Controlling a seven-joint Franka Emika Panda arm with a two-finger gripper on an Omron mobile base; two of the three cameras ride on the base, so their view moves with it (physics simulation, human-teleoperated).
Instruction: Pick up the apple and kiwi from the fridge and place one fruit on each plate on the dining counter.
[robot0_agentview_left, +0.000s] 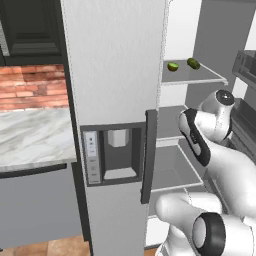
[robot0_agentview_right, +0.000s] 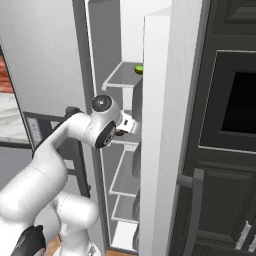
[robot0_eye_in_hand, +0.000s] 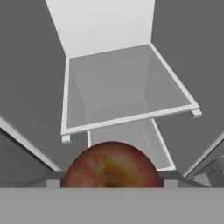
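The apple (robot0_eye_in_hand: 111, 164), red with a yellowish patch, sits between my fingertips (robot0_eye_in_hand: 169, 180) at the bottom of the hand view, and my gripper (robot0_eye_in_hand: 111, 183) is shut on it. A sliver of the apple (robot0_agentview_right: 120, 132) also shows under my hand (robot0_agentview_right: 128, 124), which reaches into the open fridge (robot0_agentview_left: 115, 60) at middle-shelf height. The kiwi (robot0_agentview_left: 173, 66) lies on the upper shelf (robot0_agentview_left: 192, 76), above my arm, with a darker green piece (robot0_agentview_left: 193, 63) just beside it. The kiwi (robot0_agentview_right: 139, 69) peeks past the door edge. The plates are out of view.
Ahead of my hand lies a bare grey fridge shelf (robot0_eye_in_hand: 127, 118) between grey walls. The shut fridge door with its water dispenser (robot0_agentview_left: 117, 152) stands left. A marble countertop (robot0_agentview_left: 30, 135) lies further left; whether it is the dining counter I cannot tell. A black oven cabinet (robot0_agentview_right: 235, 105) stands right.
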